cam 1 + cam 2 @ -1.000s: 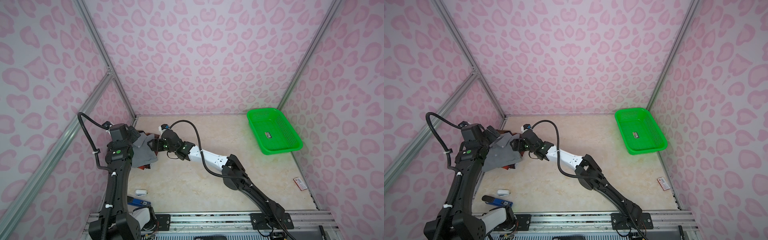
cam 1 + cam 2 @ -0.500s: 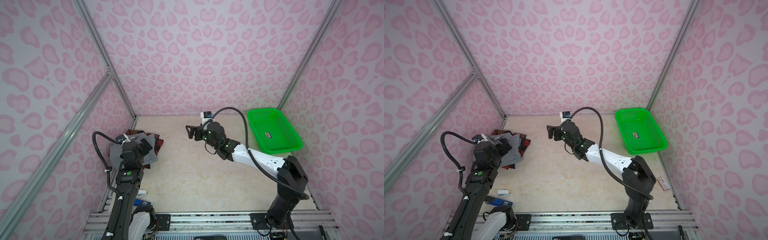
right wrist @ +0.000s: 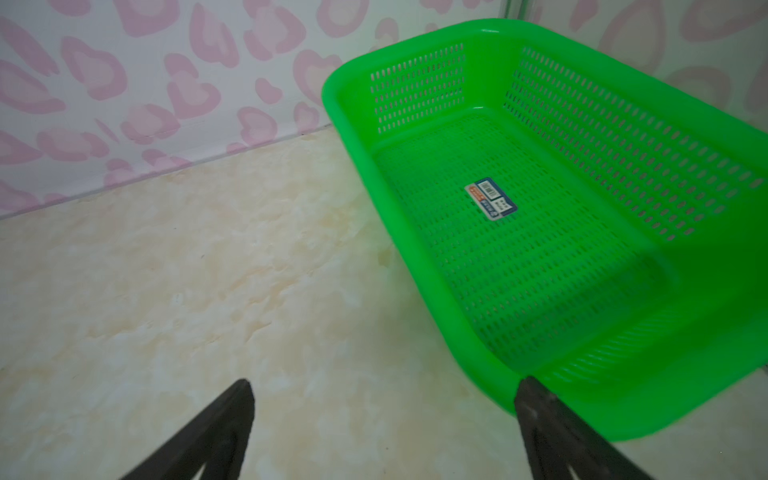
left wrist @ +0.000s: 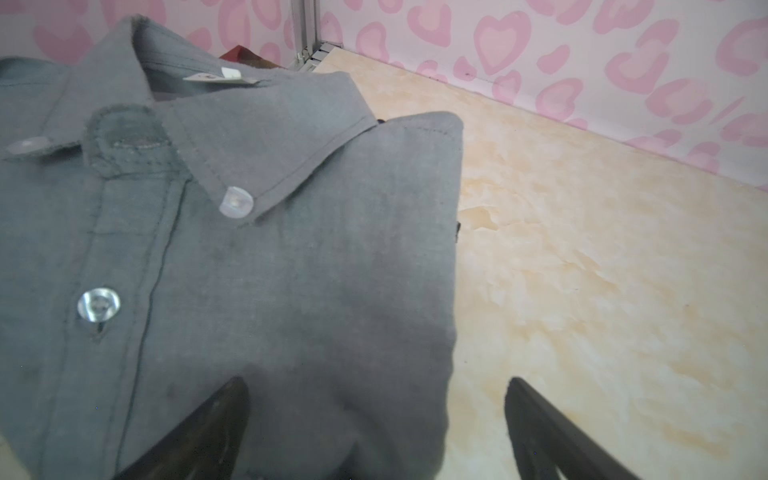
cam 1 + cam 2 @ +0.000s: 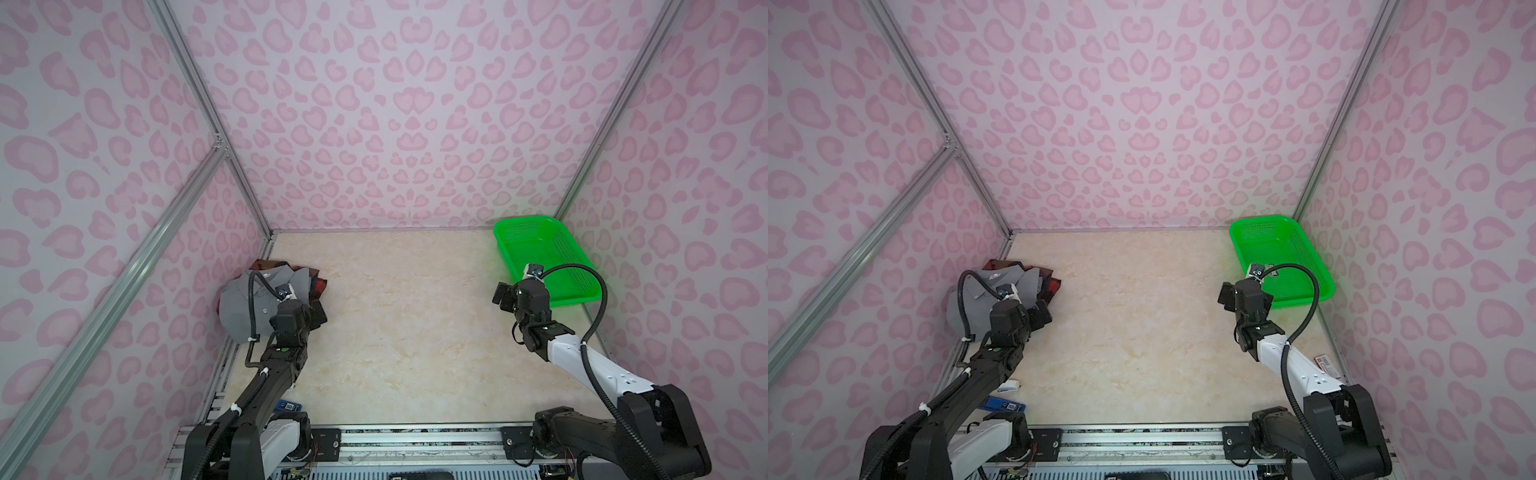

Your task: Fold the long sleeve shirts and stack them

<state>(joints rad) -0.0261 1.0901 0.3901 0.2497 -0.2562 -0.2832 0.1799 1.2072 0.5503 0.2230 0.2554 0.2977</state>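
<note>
Gray shirt at left edge, basket far-right corner; tabletop between

1. Sticker on the bottom of the green basket, far right: barcode with blue and red print, too blurred to read.
2. White neck tag inside the collar of the gray shirt, far left: nothing legible.
3. Card on the worktop, near right: red band and barcode, too small to read.
4. Blue packet, near left: small white label, illegible.
</note>
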